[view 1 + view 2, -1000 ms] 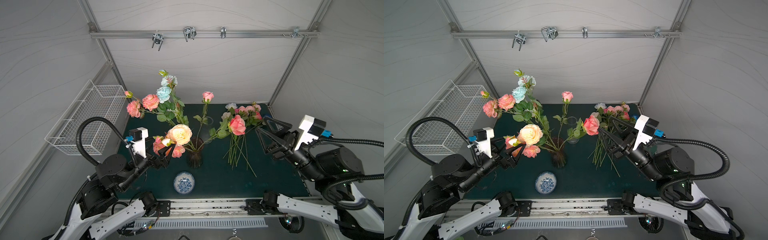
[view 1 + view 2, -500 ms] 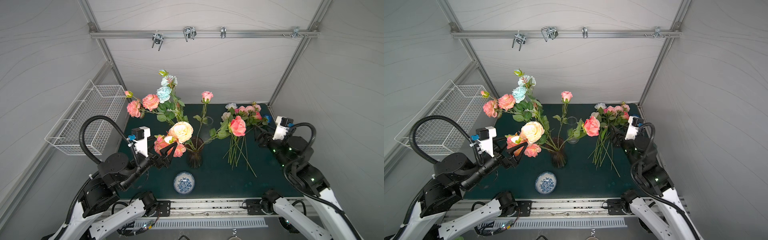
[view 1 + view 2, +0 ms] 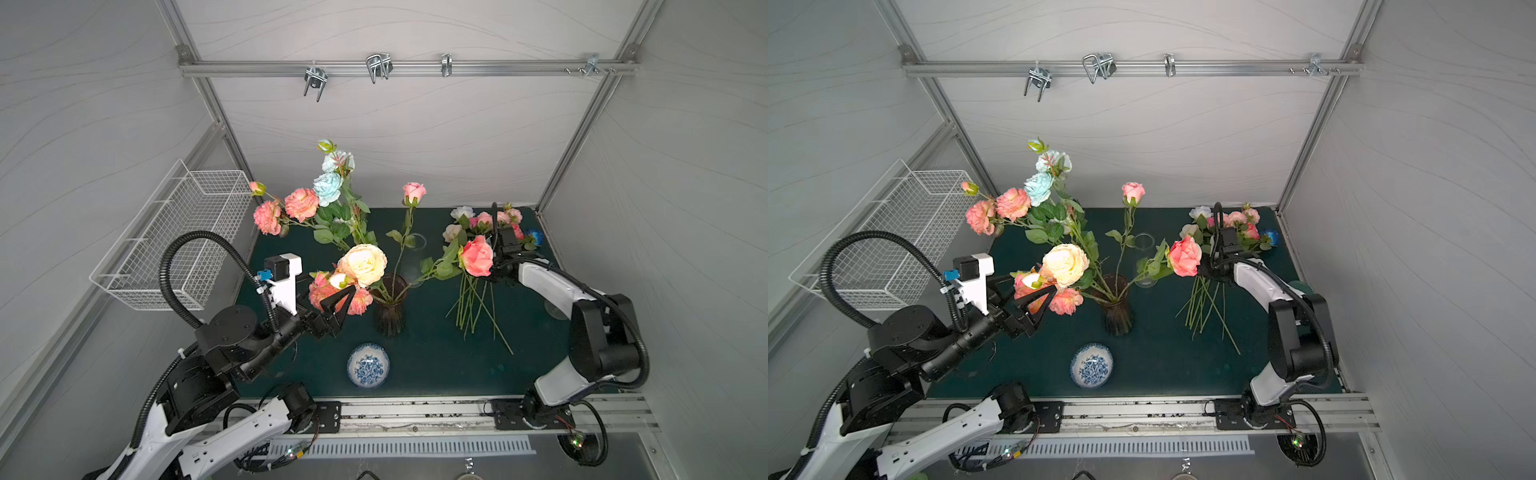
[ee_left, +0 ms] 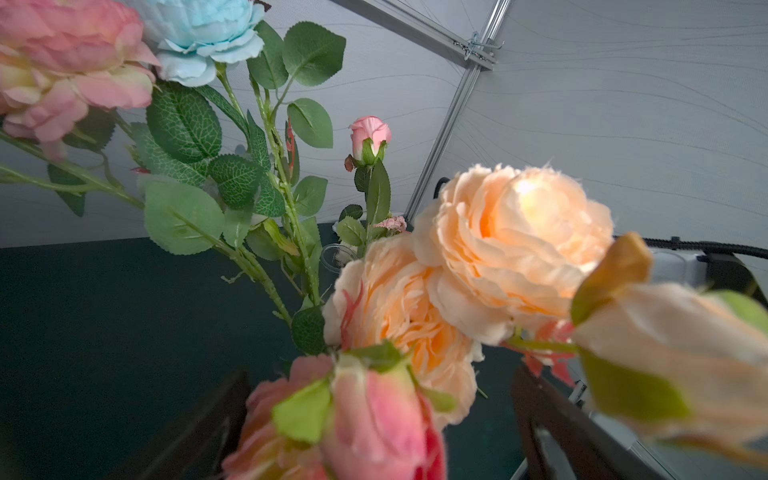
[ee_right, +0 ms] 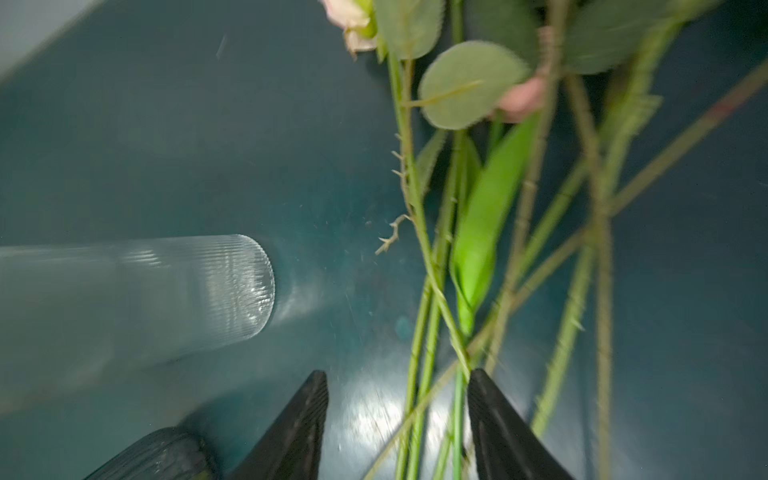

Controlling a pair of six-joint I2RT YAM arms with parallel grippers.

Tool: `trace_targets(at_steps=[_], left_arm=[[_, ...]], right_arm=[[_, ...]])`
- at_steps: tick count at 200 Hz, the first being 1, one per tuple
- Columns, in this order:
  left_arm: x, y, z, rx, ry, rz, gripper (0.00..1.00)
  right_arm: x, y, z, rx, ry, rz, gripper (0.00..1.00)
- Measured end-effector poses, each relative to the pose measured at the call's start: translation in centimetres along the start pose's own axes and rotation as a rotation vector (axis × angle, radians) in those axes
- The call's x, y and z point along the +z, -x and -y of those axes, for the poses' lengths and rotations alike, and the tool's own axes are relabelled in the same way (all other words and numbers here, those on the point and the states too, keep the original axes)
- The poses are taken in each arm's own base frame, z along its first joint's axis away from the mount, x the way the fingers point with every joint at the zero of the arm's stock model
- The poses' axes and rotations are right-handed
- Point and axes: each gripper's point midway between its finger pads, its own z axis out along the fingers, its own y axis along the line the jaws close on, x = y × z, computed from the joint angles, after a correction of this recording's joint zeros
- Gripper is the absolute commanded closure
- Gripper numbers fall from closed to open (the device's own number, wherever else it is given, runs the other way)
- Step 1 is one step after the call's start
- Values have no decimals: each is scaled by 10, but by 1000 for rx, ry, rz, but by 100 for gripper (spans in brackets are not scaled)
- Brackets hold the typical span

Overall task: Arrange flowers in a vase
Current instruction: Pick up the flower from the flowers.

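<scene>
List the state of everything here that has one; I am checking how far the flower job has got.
Dark vase: upright, holding roses.
Clear vase: upright, empty.
Loose flowers: lying on the table.
Bowl: upright, empty.
Basket: empty.
Left gripper: open among the roses.
Right gripper: open over the loose flowers.

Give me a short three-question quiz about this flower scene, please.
1. True or false: the dark vase already holds several flowers.
2. What stands between that vase and the robot's base? A) a blue-patterned bowl B) a wire basket C) a book
3. Which arm reaches down over the loose stems lying flat?

Key: 1 true. 2 A. 3 the right one; stems pass between the open jaws of the right gripper.
</scene>
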Motion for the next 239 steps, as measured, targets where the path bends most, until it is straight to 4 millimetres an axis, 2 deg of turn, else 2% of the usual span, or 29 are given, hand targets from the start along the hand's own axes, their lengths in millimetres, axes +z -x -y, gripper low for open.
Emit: trace_targets(at_steps=[34, 56, 87, 143, 159, 201, 218, 239], left_arm=[[0, 0, 1, 0, -5, -2, 1], [0, -1, 2, 0, -11, -4, 0], [0, -1, 3, -1, -20, -8, 1], [1, -2, 4, 1, -24, -12, 1], [2, -3, 4, 2, -22, -16, 1], [4, -4, 4, 3, -19, -22, 1], [4, -4, 4, 3, -19, -22, 1], [4, -4, 4, 3, -20, -22, 1]], right_arm=[[38, 20, 0, -62, -44, -34, 54], [51, 34, 3, -92, -76, -39, 56], [66, 52, 4, -129, -107, -31, 64], [90, 49, 10, -168, -166, -83, 65], [96, 43, 11, -181, -182, -103, 72], [95, 40, 11, -205, -197, -104, 94], [88, 41, 11, -204, -199, -91, 97], [69, 49, 7, -210, -201, -47, 100]])
